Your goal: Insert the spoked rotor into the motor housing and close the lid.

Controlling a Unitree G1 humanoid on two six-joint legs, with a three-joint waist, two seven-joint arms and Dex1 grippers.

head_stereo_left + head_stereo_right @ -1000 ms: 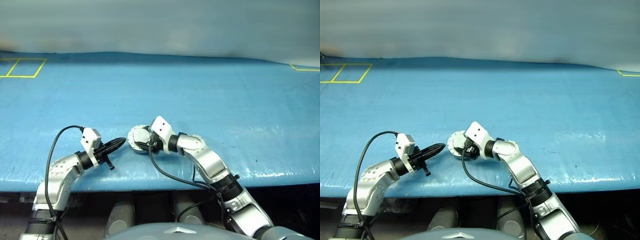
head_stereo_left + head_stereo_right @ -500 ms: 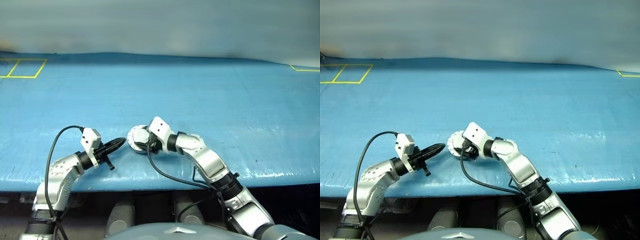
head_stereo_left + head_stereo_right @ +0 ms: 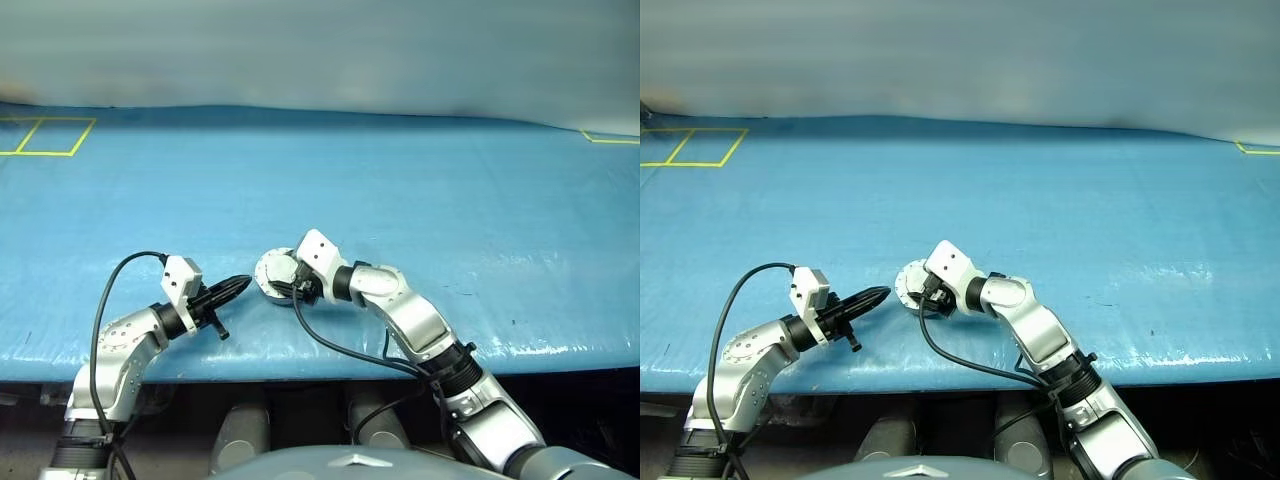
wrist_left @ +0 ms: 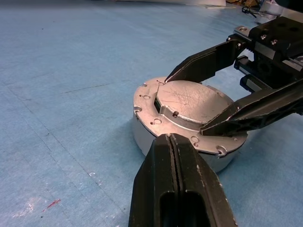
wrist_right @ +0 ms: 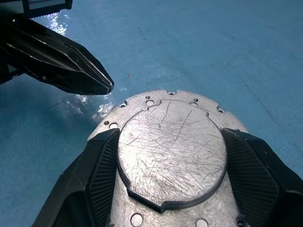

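Note:
The motor housing [image 4: 142, 137], a round grey metal case, sits on the blue table near its front edge. Its lid [image 5: 170, 151] lies flat and closed on top, plain scratched metal face up. The spoked rotor is hidden. My right gripper [image 3: 281, 286] grips the lid, one finger on each side of the lid's raised disc and against its rim, tips down on the flange. My left gripper [image 4: 169, 137] is shut with nothing in it, its tip pointing at the housing's side and just short of it.
A blue cover spreads over the whole table [image 3: 420, 200]. Yellow tape squares mark the far left corner [image 3: 45, 135] and the far right corner [image 3: 610, 135]. The table's front edge [image 3: 300, 365] runs nearer to me than both grippers.

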